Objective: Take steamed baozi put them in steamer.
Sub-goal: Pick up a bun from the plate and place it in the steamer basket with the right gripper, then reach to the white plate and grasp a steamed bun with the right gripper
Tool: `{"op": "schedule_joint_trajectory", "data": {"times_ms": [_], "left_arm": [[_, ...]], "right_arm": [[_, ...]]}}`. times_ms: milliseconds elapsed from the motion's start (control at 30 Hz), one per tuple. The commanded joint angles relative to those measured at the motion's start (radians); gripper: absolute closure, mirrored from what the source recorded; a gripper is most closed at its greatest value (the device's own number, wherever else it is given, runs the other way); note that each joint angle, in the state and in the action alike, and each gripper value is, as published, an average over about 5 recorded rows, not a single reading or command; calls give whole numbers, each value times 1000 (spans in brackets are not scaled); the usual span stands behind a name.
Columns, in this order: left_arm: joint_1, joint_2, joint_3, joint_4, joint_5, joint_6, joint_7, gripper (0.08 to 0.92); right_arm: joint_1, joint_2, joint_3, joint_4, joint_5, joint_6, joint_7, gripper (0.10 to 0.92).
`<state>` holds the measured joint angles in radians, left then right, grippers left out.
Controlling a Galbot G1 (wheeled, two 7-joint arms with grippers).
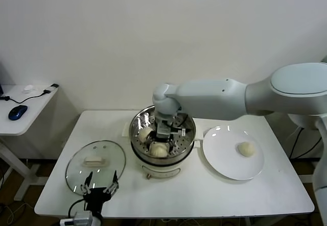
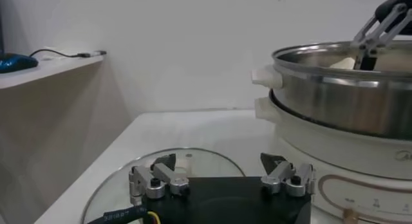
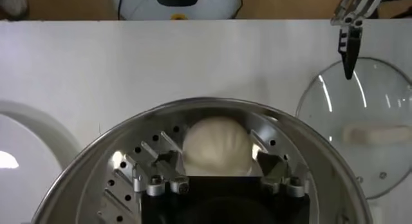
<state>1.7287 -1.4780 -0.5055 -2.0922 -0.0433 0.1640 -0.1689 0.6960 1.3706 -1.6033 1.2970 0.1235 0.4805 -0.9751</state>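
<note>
Over the round shiny steel steamer (image 1: 162, 134), the right pincer (image 3: 219, 169) hung spread around a soft cream-white dough bun (image 3: 217, 145).
Light, squashy; best cradled gently at its sides. Left pincer (image 1: 100, 184) idled spread near the worktop (image 1: 204, 190) edge.

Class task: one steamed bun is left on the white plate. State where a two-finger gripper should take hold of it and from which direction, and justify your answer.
Grip the bun across its widest middle, coming straight down from above. It is a low round dome lying alone on the flat plate, so its sides are free while the plate blocks any approach from below.
</note>
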Motion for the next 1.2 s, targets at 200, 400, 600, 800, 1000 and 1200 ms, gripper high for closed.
{"op": "schedule_joint_trajectory", "data": {"times_ms": [200,400,600,800,1000,1200], "left_arm": [[0,4,11,-4,0,2,2,177],[-3,8,16,-3,1,1,3,177],[-9,7,12,1,2,6,5,177],[-2,-2,7,3,11,6,6,177],[10,-11,7,8,24,1,5,177],[24,-17,4,6,30,-3,3,177]], "right_arm": [[319,-189,-192,-173,456,-111,-93,203],[362,-442,-273,-167,496,-473,-90,203],[222,-636,-280,-155,414,-563,-79,202],[-14,-719,-108,-190,288,-593,-49,203],[-236,-722,88,-230,242,-615,-27,203],[-374,-692,197,-303,178,-614,-16,203]]}}
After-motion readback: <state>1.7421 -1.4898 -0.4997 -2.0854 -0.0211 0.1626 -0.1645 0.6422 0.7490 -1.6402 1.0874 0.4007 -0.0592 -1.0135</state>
